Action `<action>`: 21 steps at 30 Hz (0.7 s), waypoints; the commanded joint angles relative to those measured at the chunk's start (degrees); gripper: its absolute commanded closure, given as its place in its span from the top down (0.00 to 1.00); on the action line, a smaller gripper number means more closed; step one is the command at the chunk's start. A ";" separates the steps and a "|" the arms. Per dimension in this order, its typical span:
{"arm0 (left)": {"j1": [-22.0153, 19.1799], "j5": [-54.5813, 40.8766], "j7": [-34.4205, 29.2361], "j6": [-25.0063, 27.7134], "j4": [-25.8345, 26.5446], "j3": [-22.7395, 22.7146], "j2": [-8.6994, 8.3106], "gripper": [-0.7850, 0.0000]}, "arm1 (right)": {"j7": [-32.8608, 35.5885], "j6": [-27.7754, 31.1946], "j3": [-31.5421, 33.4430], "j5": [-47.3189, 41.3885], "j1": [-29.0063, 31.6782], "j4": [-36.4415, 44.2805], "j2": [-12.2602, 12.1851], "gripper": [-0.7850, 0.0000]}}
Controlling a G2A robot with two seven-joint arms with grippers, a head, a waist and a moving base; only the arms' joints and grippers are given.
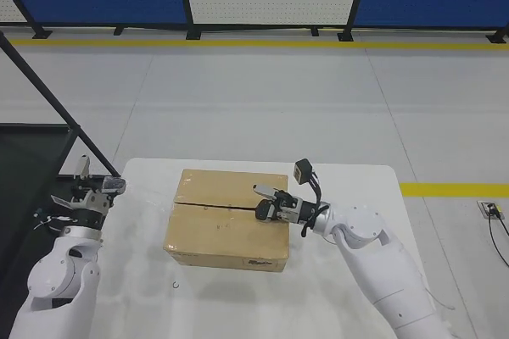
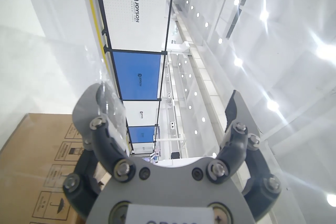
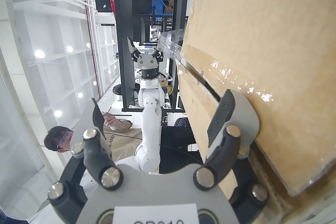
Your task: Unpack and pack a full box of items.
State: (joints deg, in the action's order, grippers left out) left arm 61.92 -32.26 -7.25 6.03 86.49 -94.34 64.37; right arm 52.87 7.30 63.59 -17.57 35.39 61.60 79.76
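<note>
The box (image 1: 227,220) sits mid-table (image 1: 144,280), flaps shut, its seam (image 1: 212,204) running across from one arm's side to the other. The right gripper (image 1: 260,203) is much the nearer. It hovers wide open and empty over the seam's end on its own side, one finger seemingly against the cardboard. The left gripper (image 2: 165,93) stands well off at the table's edge, jaws spread, with clear tape (image 2: 111,107) stuck to one finger; I think the strip trails back to the box. Flaps next, I'd guess, lifted from that seam.

Brown cardboard box (image 1: 229,219) on table (image 1: 140,263)
</note>
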 commanded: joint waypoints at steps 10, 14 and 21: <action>1.55 2.54 1.28 -1.84 8.63 -2.43 -0.10 1.00 | -0.98 -0.58 0.71 0.60 0.78 1.78 -0.44 1.00; 1.14 3.38 1.05 -2.47 11.18 -2.47 -0.08 1.00 | -2.08 -1.13 1.36 0.75 1.34 2.54 -0.68 1.00; 1.42 8.45 3.12 -4.10 16.70 -1.53 0.00 1.00 | -5.40 -3.31 2.83 3.09 2.65 4.87 -1.32 1.00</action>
State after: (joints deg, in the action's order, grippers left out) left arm 63.38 -24.42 -4.61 2.30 102.59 -96.07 64.34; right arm 47.58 4.29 66.11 -14.66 37.86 66.14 78.56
